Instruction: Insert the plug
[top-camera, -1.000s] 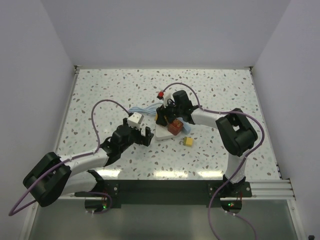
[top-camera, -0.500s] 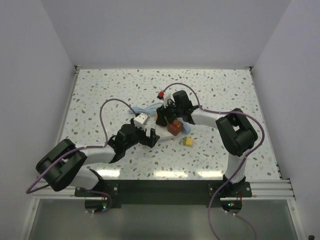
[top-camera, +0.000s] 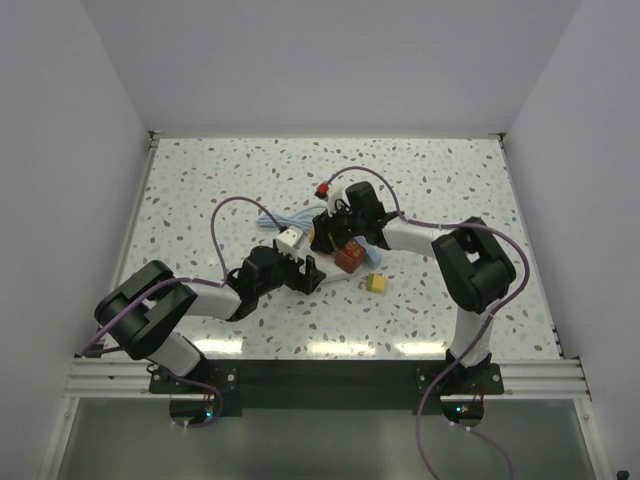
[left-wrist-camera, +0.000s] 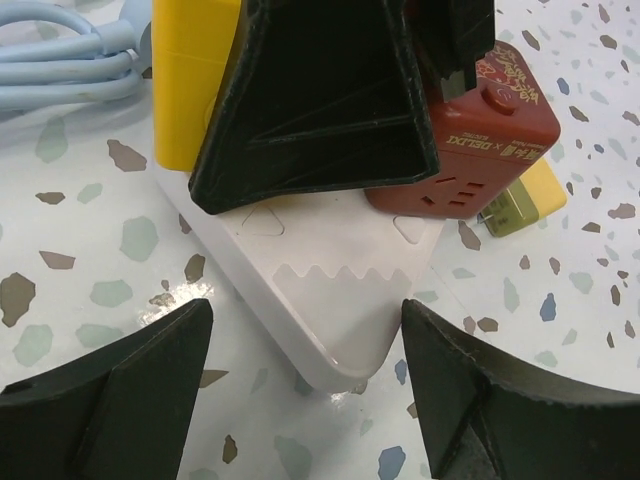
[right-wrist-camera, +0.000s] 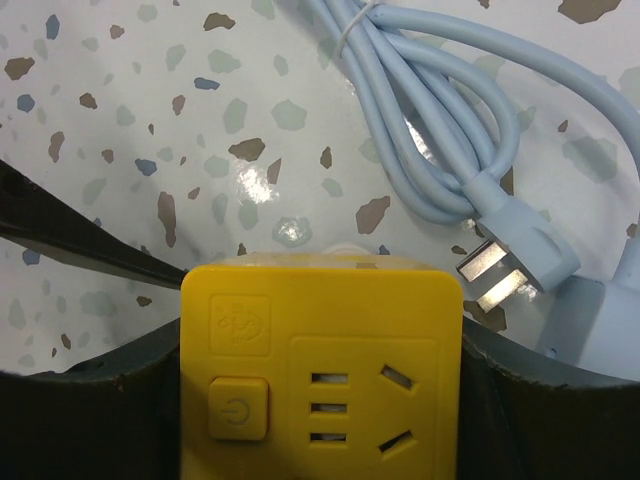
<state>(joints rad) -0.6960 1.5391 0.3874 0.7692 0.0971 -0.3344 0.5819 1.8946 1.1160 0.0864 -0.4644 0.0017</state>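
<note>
**A:** Where is the plug?

**B:** The yellow plug cube (right-wrist-camera: 320, 380) is clamped in the right gripper (top-camera: 330, 232). It sits directly over the white strip (left-wrist-camera: 330, 300), just beside the red adapter (left-wrist-camera: 470, 150). Its pins are hidden, so I cannot tell if it is seated.

**A:** Left side?

**B:** The left gripper (left-wrist-camera: 305, 340) has its jaws apart, 1 finger on each side of the strip's near end, gripping nothing. The strip's long axis runs from it toward the cube. The push is probably straight down.

**A:** Writing?

**B:** "DELIXI" on the red adapter. The yellow face shows a power symbol but no words.
</note>
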